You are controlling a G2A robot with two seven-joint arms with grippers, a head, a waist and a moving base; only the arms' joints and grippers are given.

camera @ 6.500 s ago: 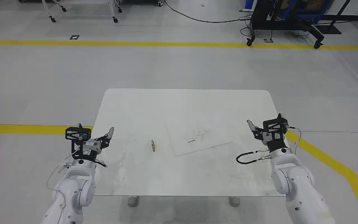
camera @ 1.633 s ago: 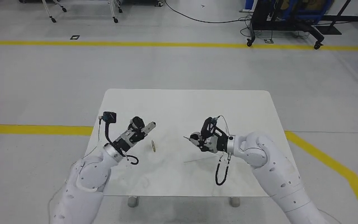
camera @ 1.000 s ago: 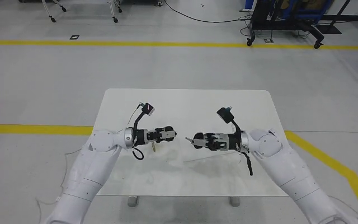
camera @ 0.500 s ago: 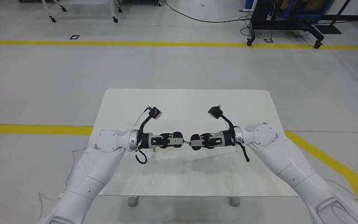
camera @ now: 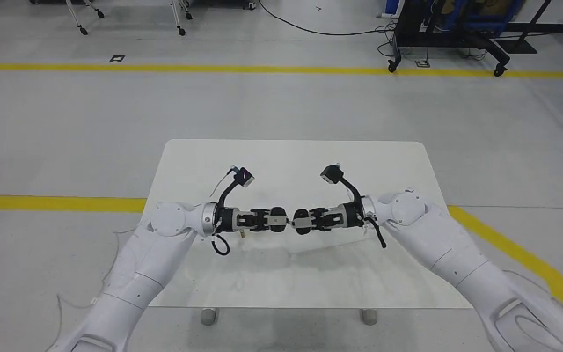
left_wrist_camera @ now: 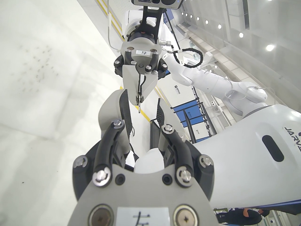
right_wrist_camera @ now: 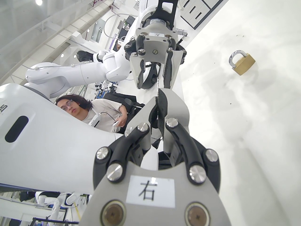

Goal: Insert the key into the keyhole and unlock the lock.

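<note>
Above the middle of the white table (camera: 352, 158) my two grippers meet tip to tip. My right gripper (camera: 299, 220) (right_wrist_camera: 159, 95) is shut on the thin toothed key (right_wrist_camera: 156, 90), holding it off the table. In the left wrist view this right gripper (left_wrist_camera: 139, 99) points the key's tip (left_wrist_camera: 139, 108) between the spread fingers of my left gripper (left_wrist_camera: 141, 101). My left gripper (camera: 280, 220) (right_wrist_camera: 155, 84) is open and holds nothing. The brass padlock (right_wrist_camera: 242, 62), its shackle closed, stands on its narrow side on the table beside the left gripper, apart from both grippers.
A faint rectangular sheet outline (camera: 343, 231) marks the table's middle under the right arm. A black cable loop (camera: 220, 244) hangs from the left forearm near the table surface. Bare table surface lies behind and in front of the arms.
Both arms swung in from the table's sides to its middle. The right gripper took the key off the table. In the last half second the two grippers drew closer together.
</note>
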